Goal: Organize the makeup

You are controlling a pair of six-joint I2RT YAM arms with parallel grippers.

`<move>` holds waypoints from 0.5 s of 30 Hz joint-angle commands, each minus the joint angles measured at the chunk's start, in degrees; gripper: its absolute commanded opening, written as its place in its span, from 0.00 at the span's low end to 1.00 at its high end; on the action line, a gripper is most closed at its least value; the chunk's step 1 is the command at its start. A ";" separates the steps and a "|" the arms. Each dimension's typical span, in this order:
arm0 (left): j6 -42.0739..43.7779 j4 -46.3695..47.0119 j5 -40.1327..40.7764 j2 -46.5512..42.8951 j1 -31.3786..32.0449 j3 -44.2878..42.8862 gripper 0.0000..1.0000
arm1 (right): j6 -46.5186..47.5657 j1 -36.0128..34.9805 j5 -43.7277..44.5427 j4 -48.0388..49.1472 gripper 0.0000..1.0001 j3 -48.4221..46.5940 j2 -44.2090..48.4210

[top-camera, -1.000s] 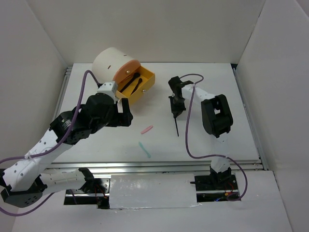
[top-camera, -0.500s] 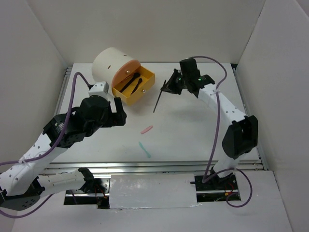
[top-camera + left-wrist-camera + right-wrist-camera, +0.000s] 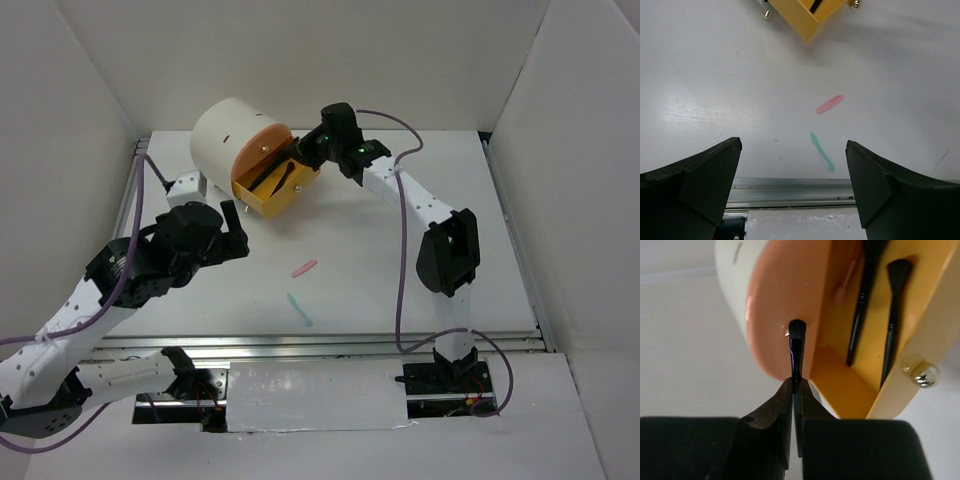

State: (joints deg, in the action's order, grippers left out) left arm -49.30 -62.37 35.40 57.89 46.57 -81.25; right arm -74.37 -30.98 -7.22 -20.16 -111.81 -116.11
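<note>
By the yellow drawer (image 3: pixel 266 203), right tool (image 3: pixel 796 390) tight around thin black stick (image 3: pixel 796 347); left tool (image 3: pixel 792 150) agape.

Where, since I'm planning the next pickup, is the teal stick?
In the top view the teal stick lies by the near rail, just below the pink stick, right of the left pincer.

No readable text, label or number anywhere.
</note>
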 commanded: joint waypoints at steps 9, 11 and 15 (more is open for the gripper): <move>7.18 5.68 -1.47 0.28 -0.42 -0.04 0.99 | 0.79 0.40 0.37 3.12 0.67 -3.93 -1.30; 9.56 6.81 -3.05 1.69 -0.42 -0.40 0.99 | 2.29 0.48 0.28 1.54 0.89 -6.66 -1.66; 19.90 10.86 -7.00 9.40 -0.51 -2.59 0.99 | 3.26 1.80 0.98 2.13 0.92 -3.17 3.93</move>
State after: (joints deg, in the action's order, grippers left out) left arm -38.46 -56.64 31.83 63.16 46.26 -81.19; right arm -73.08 -30.30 -6.90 -19.22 -114.89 -117.64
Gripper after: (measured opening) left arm 0.994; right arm 0.917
